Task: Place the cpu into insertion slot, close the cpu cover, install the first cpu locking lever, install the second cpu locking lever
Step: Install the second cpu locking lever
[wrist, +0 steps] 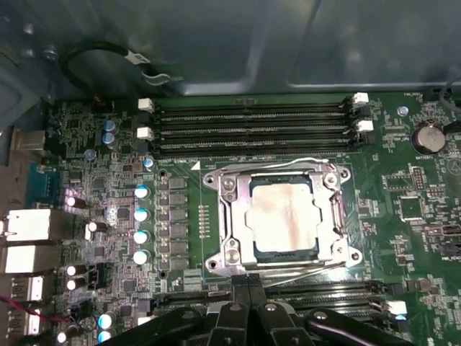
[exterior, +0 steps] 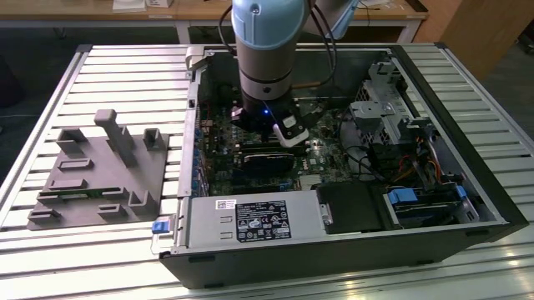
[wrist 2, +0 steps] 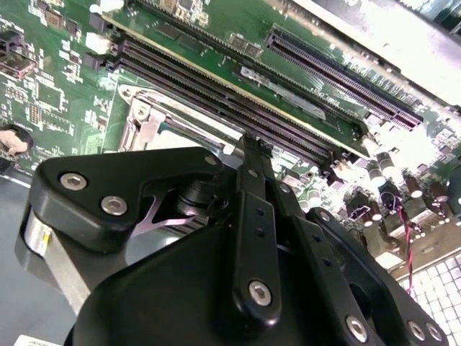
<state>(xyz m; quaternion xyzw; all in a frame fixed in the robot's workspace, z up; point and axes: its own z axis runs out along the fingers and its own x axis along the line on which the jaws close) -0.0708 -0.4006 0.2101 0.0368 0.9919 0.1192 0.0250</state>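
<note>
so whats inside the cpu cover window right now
The cpu, its silvery-tan face stained, shows through the window of the cpu cover, which lies flat over the insertion slot. The slot's contacts beneath the chip are covered and cannot be seen.

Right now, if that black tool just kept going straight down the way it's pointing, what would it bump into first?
Probably the cpu cover closed over the cpu, or the socket's near edge; the tool hangs just above it, though depth is hard to judge.

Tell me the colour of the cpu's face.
Dull silvery-tan with a browner smear across it; the cpu shows best in the first wrist view.
</note>
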